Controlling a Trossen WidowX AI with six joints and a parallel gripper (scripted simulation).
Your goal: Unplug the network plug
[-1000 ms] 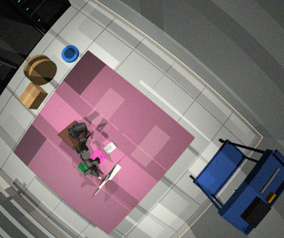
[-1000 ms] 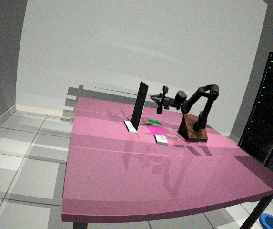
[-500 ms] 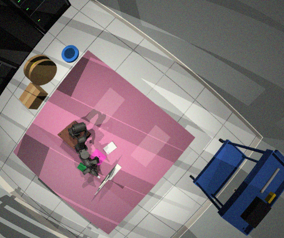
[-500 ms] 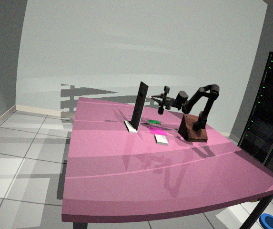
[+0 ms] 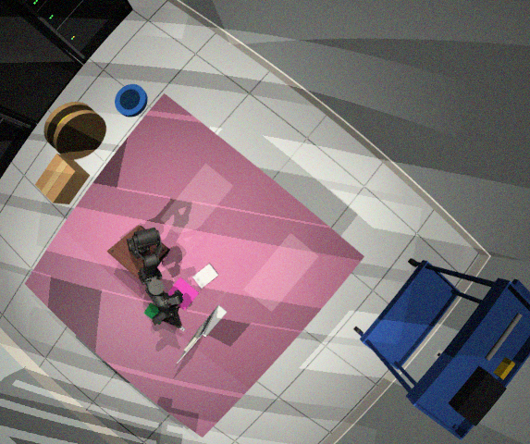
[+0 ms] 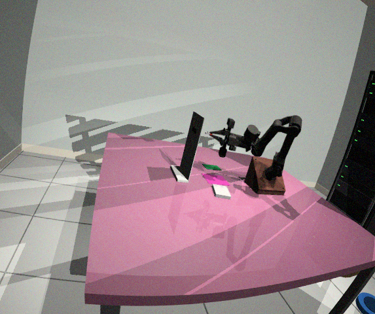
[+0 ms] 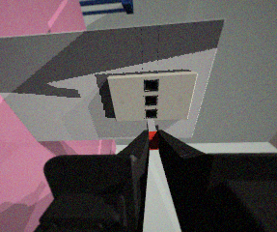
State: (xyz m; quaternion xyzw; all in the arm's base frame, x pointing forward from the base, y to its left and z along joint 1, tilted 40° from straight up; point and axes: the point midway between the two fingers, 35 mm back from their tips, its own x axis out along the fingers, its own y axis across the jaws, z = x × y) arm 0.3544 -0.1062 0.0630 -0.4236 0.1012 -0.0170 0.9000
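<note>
Spanning grey tiled floor (image 5: 302,157), pink table (image 6: 180,243), server rack (image 6: 366,145) beside

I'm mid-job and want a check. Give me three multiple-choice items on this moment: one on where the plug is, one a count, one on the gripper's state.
1. Where is the plug?
A in a socket
B in the air, off the panel
C set down and released

2. How many sockets does the faceplate show?
A two
B three
C four

3. The gripper is:
A open
B shut on nothing
C shut on the plug

Answers:
1 B, the exterior view shows a gap between plug and panel.
2 B, three dark holes sit in a stack.
3 C, the red plug sits pinched between the fingers.
</note>
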